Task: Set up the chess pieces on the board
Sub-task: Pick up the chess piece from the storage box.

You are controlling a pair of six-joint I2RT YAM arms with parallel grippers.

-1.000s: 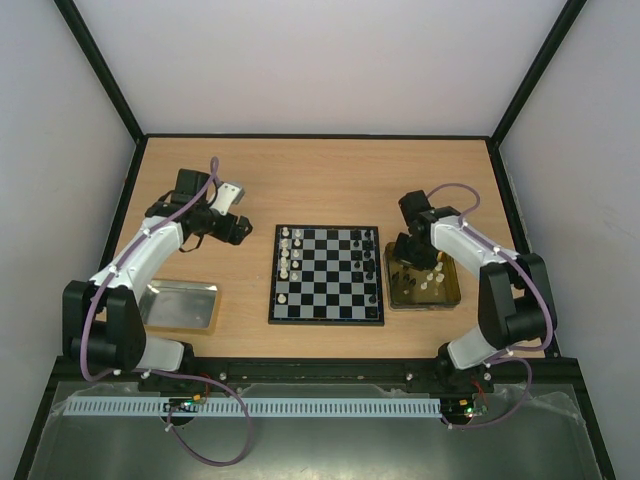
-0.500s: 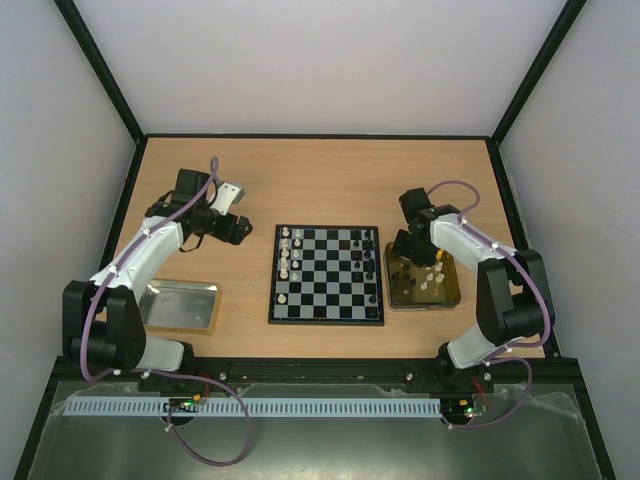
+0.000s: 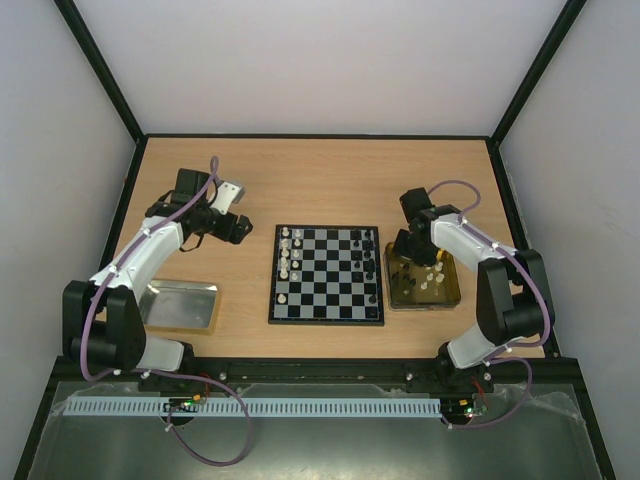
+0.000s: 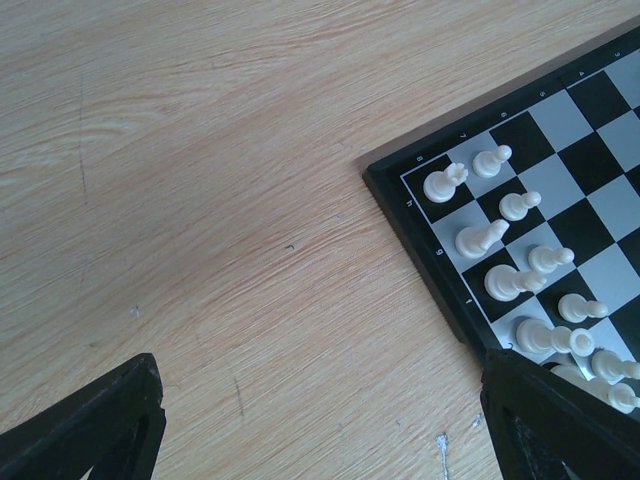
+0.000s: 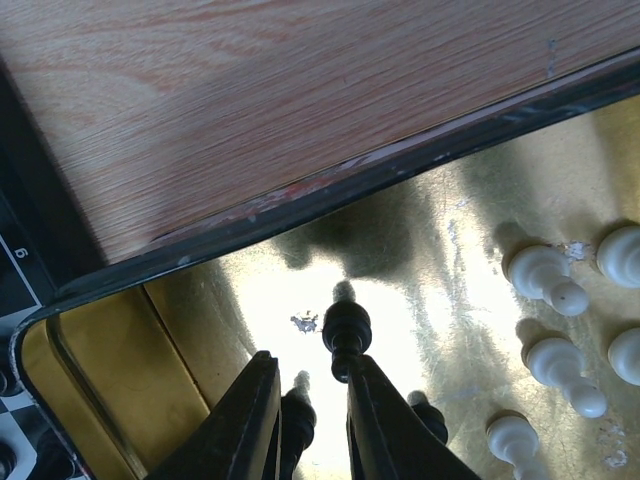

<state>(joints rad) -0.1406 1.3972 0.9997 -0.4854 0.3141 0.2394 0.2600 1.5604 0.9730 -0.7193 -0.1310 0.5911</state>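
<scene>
The board [image 3: 326, 275] lies mid-table; its corner also shows in the left wrist view [image 4: 420, 215]. Several white pieces [image 3: 286, 255] stand in its left columns [image 4: 500, 235], and several black pieces [image 3: 370, 255] in its right columns. My left gripper [image 3: 235, 228] hangs wide open and empty over bare wood left of the board [image 4: 320, 360]. My right gripper [image 3: 405, 262] is down in the gold tray [image 3: 452, 296], jaws a little apart [image 5: 313, 362]. A black pawn [image 5: 346, 330] stands at the right fingertip. Another black piece [image 5: 297, 415] shows in the gap.
Several white pieces [image 5: 545, 275] stand in the gold tray [image 5: 480, 200] right of my fingers. A silver tray [image 3: 180, 305] sits near the left arm's base. Black frame walls bound the table on both sides and at the back.
My right gripper has shifted slightly within the gold tray. The left arm has not moved.
</scene>
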